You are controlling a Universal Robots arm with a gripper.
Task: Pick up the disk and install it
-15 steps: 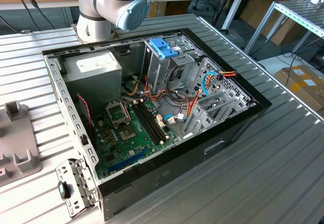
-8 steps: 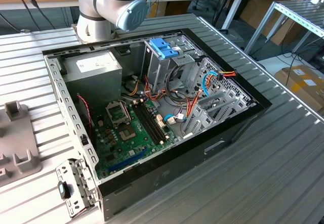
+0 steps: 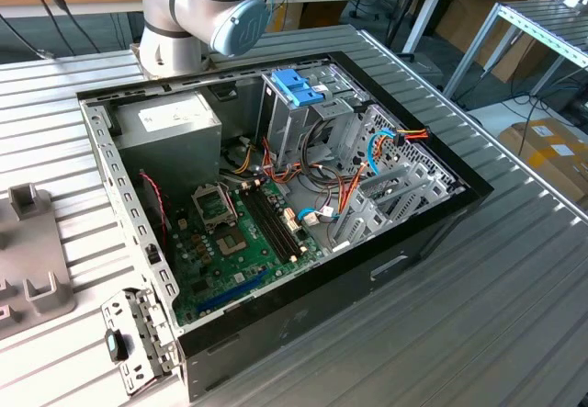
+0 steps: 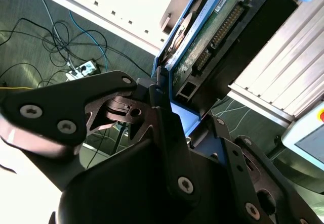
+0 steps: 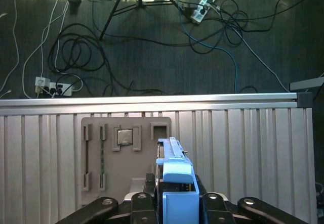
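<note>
The disk (image 5: 174, 176) is a flat drive in a bright blue carrier, standing on edge between my black fingers (image 5: 139, 204). My gripper (image 5: 177, 204) is shut on it and holds it in the air above the ribbed metal table (image 5: 253, 153). In the second wrist view the disk (image 4: 202, 32) shows its green circuit board side and blue rail, with the gripper (image 4: 174, 105) clamped on its near end. The arm's grey base joints (image 3: 202, 12) stand behind the open computer case (image 3: 276, 196) in the exterior view.
Inside the case, a tall metal drive cage with a blue clip (image 3: 299, 85) stands among cables and the motherboard (image 3: 239, 232). A grey slotted fixture plate (image 5: 126, 153) holding a small square chip (image 5: 126, 137) lies on the table under the held disk. Cables litter the floor (image 5: 152, 42) beyond the table edge.
</note>
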